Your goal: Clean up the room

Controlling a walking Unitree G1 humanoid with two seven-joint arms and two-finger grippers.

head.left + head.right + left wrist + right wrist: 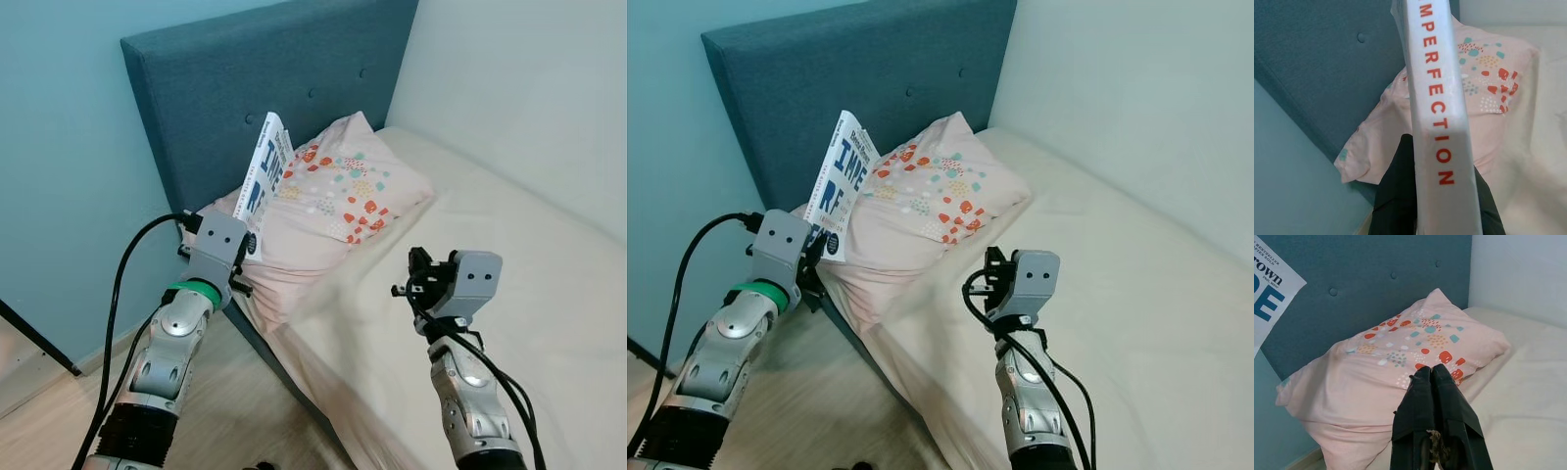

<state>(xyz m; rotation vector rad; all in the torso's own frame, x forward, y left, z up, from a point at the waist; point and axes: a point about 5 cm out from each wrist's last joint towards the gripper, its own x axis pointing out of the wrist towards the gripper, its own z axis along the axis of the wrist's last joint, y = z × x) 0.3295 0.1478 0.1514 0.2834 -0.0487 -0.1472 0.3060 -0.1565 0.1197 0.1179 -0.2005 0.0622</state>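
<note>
My left gripper (249,245) is shut on a white book (266,174) with blue letters on its cover and red letters on its spine (1438,103). It holds the book upright beside the bed's left edge, in front of the teal headboard (255,88). A pink pillow (338,201) with red and teal spots leans on the headboard just right of the book. My right gripper (419,266) hangs shut and holds nothing, above the cream mattress (490,225); its fingers (1432,382) point at the pillow (1400,357).
A light blue wall (59,147) stands left of the headboard and a pale wall (529,88) runs along the bed's right side. Wooden floor (235,411) lies beside the bed. A dark rod (39,338) slants at the far left.
</note>
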